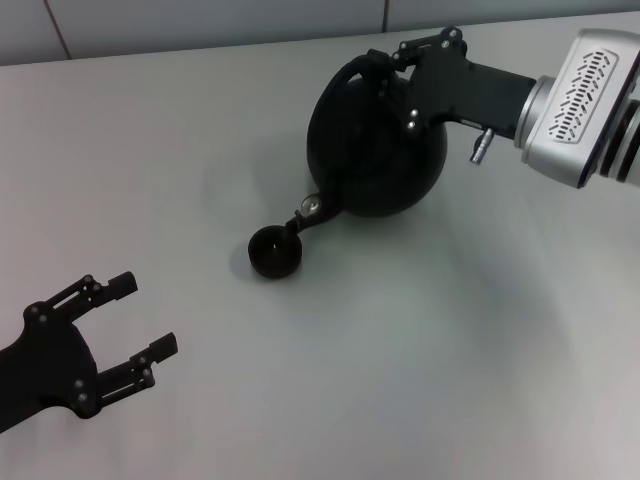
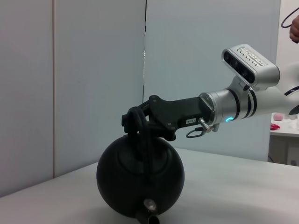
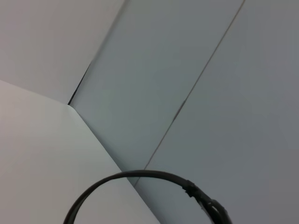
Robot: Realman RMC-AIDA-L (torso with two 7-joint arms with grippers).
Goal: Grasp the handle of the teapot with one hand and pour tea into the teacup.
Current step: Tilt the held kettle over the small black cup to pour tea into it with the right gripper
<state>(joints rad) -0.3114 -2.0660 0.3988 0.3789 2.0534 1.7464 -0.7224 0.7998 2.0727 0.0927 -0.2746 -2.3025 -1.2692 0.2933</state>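
Table (image 1: pixel 200 130): plain grey top, wall panels behind its far edge. All action sits around the middle and far-middle of it.

Teapot (image 1: pixel 375 150): round black body, held near the far edge, right of centre. It is tipped toward the near-left, spout (image 1: pixel 308 212) down and directly over the teacup. From the left wrist view the pot looks low to the table; I cannot tell whether its underside touches or is just clear.

My right gripper (image 1: pixel 385 62): reaching in from the right edge, fingers pressed together around the handle (image 1: pixel 350 72) at the top of the pot. The left wrist view confirms the black loop pinched in my right fingers (image 2: pixel 136 122). The right wrist view shows only an arc of the handle against the wall, none of my own fingers.

My left gripper (image 1: pixel 140 318): parked at the near-left corner, 2 fingers spread, holding nothing, well apart from pot and cup.

Teacup (image 1: pixel 274 251): small black bowl, upright on the table, just near-left of the pot, about mid-table. The spout tip hangs right above its rim.

Progress, my judgement: step 1 (grip on handle) done. Step 2 (tilt and pour) in hand, pot already well tilted. No stream of tea visible; cup contents too dark to read. Left to do: finish the pour, level the pot, set it down, release.
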